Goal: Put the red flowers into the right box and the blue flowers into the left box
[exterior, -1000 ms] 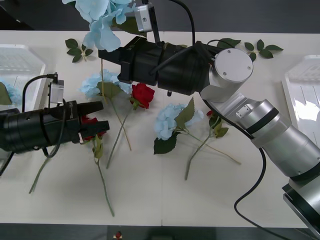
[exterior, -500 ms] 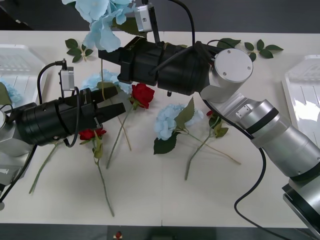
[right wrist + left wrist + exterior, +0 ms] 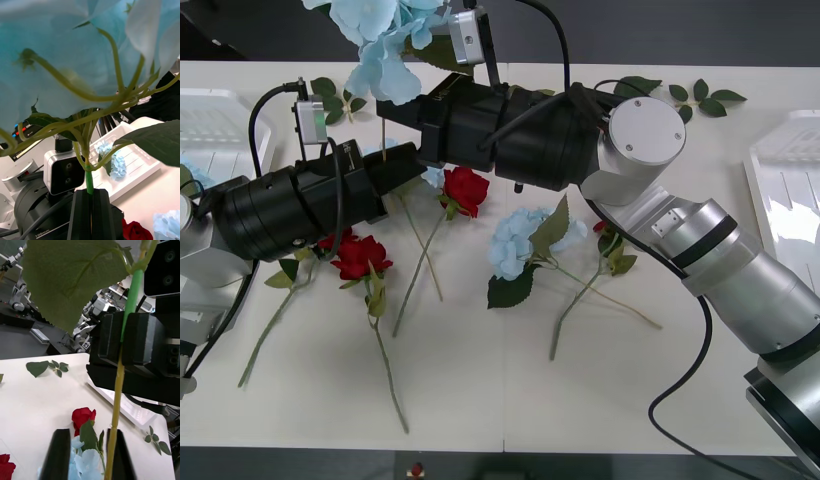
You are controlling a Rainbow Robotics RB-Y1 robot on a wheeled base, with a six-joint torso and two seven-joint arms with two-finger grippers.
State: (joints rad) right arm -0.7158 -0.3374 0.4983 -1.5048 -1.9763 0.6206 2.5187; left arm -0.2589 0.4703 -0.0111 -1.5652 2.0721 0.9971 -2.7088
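Note:
My right gripper (image 3: 384, 110) reaches across to the far left of the table, shut on the green stem (image 3: 89, 180) of a blue flower (image 3: 385, 45) held high in the air. My left gripper (image 3: 410, 160) sits just below it, open, and the hanging stem (image 3: 115, 416) passes between its fingers close to one of them. Red flowers lie on the table (image 3: 465, 188) (image 3: 360, 255). Another blue flower (image 3: 515, 240) lies mid-table. The left box (image 3: 220, 120) holds a blue bloom (image 3: 116, 163). The right box (image 3: 785, 190) stands at the right edge.
Loose green leaf sprigs lie at the back of the table (image 3: 335, 95) (image 3: 705, 97). Long stems cross the table's middle. A small red bloom (image 3: 602, 227) peeks out beside the right arm. The near strip of the table (image 3: 500, 400) has free room.
My left gripper has moved forward and to the right, off the near-left red flower and up to the hanging stem. That red flower now lies uncovered. The right arm has not moved.

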